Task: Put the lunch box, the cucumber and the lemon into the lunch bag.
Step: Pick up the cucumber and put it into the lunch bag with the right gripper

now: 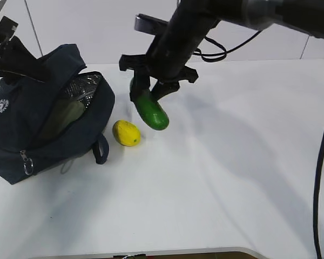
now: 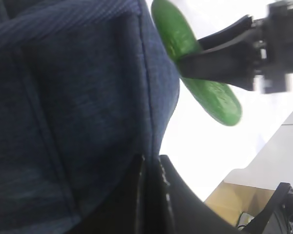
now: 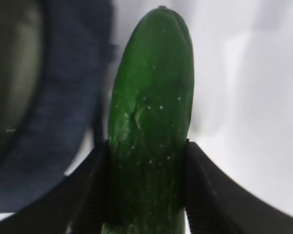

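The navy lunch bag (image 1: 21, 135) lies open at the left, its foil lining showing. The lunch box (image 1: 65, 116) sits inside it. My left gripper (image 1: 13, 56) is shut on the bag's upper edge and holds it up; in the left wrist view its jaws (image 2: 151, 168) pinch the navy fabric (image 2: 78, 97). My right gripper (image 1: 151, 89) is shut on the dark green cucumber (image 1: 151, 110) and holds it tilted above the table, just right of the bag's opening. The cucumber also shows in the right wrist view (image 3: 151, 112) and the left wrist view (image 2: 205, 92). The yellow lemon (image 1: 126, 133) lies on the table beside the bag.
The white table (image 1: 232, 178) stretches to the right and front. A black cable (image 1: 318, 178) hangs at the right edge. The bag's zipper ring (image 1: 27, 164) hangs at its front left corner.
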### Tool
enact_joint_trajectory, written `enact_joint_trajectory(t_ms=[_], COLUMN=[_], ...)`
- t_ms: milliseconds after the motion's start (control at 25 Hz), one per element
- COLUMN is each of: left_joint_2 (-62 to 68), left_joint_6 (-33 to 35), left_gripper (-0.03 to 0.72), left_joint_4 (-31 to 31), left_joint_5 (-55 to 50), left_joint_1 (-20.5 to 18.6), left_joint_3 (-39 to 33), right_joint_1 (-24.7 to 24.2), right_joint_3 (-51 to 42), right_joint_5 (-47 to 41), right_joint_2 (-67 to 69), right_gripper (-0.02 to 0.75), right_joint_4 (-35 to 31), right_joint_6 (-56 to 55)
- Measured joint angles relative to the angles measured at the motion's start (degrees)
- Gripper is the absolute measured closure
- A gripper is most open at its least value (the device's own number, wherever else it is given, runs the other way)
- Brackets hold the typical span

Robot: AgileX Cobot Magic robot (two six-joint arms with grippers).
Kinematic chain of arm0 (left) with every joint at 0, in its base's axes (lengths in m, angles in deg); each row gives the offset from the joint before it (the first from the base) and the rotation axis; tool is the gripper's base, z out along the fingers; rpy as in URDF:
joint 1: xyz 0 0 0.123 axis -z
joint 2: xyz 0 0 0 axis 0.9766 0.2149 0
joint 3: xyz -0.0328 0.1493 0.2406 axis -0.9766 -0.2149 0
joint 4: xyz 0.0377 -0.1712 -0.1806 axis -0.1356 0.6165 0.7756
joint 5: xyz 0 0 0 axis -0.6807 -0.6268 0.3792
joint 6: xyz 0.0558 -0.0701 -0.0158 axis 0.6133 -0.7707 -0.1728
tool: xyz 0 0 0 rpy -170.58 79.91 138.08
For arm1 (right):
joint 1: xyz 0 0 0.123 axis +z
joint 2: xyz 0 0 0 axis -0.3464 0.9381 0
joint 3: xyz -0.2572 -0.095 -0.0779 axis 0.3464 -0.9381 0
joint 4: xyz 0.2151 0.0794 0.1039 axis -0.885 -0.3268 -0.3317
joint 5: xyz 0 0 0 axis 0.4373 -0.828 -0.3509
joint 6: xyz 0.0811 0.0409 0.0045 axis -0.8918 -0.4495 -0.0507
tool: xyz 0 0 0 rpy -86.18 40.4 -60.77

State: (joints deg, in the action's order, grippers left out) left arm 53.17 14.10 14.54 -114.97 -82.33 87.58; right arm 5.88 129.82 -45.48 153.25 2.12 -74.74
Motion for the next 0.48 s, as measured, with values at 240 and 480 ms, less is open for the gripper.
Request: enact_joint_trajectory(t_ms=[240, 480], left_joint_2=[0.0, 0.0], left_joint_6=[0.0, 0.0], left_gripper=[0.701, 0.701], left_joint_4=[3.5, 4.9], left_joint_5=[0.0, 0.1], left_joint_1=[0.0, 0.0], left_joint_3=[0.0, 0.0], right_joint_1=[0.0, 0.2], right_joint_3=[0.9, 1.1], right_joint_5=[-0.5, 0.0], right_joint_2=[0.0, 2.9], right_gripper=[0.398, 0.398], right_joint_4=[-12.7, -27.6], right_joint_6=[3.8, 9.7])
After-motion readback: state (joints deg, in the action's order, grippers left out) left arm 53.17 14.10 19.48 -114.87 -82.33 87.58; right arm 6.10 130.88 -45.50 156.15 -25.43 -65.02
